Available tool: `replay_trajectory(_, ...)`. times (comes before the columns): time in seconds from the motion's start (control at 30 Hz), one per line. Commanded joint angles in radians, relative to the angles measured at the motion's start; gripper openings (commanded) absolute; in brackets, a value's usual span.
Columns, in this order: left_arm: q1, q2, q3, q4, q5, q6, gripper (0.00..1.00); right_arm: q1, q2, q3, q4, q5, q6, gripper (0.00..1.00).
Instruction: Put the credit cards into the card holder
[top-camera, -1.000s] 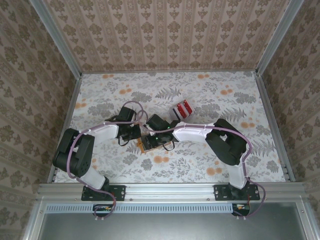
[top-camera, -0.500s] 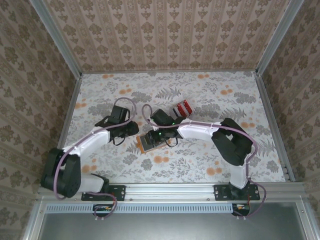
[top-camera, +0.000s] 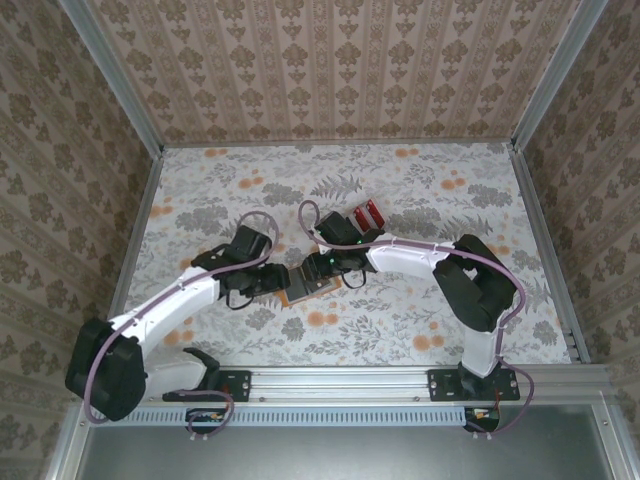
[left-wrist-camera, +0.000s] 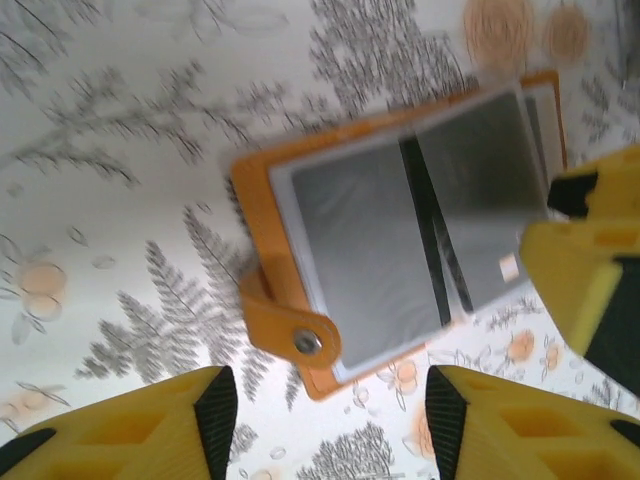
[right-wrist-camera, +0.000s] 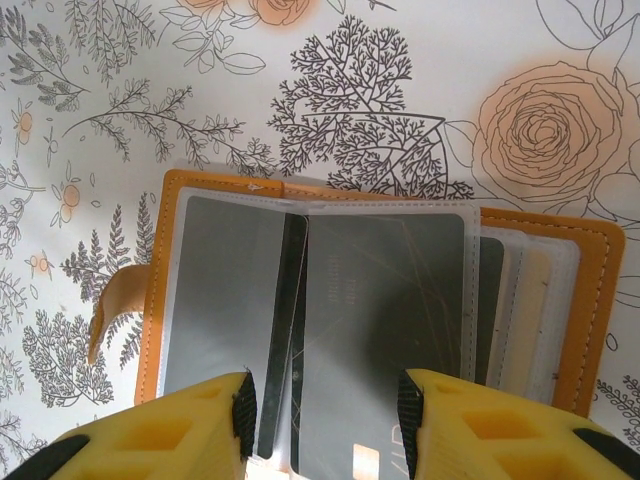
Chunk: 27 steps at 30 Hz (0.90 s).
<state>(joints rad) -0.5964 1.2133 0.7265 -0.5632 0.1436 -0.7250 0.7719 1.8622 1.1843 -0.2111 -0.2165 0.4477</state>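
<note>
The left gripper (left-wrist-camera: 327, 405) hangs spread just beside the open card holder (top-camera: 303, 285) at the middle of the bench (top-camera: 420, 180); the right gripper (right-wrist-camera: 322, 415), also spread, hovers over a dark card (right-wrist-camera: 385, 320) lying in it, suggesting loading continues

Beige damask-patterned walls (top-camera: 340, 70) enclose a white table (top-camera: 200, 190) printed with grey ferns and orange blooms; silver aluminium rails (top-camera: 340, 378) edge it.
</note>
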Motion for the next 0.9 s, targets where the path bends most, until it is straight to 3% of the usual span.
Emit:
replay_trajectory(0.0, -0.017, 0.071, 0.005, -0.031, -0.039, -0.036, 0.57, -0.007, -0.023, -0.004, 0.009, 0.005, -0.008, 0.44)
replay_trajectory(0.2, -0.028, 0.204, 0.073, -0.030, -0.081, -0.001, 0.56, -0.010, -0.034, -0.029, 0.019, -0.004, -0.008, 0.44)
replay_trajectory(0.3, -0.028, 0.240, 0.098, -0.037, -0.101, 0.015, 0.49, -0.010, -0.039, -0.044, 0.029, -0.004, -0.003, 0.44)
replay_trajectory(0.6, -0.019, 0.239, 0.116, -0.025, -0.127, 0.038, 0.02, -0.007, -0.034, -0.032, 0.013, -0.035, -0.024, 0.45)
replay_trajectory(0.87, -0.013, 0.180, 0.101, 0.023, -0.134, 0.026, 0.00, 0.018, 0.004, 0.013, 0.010, -0.097, -0.030, 0.43)
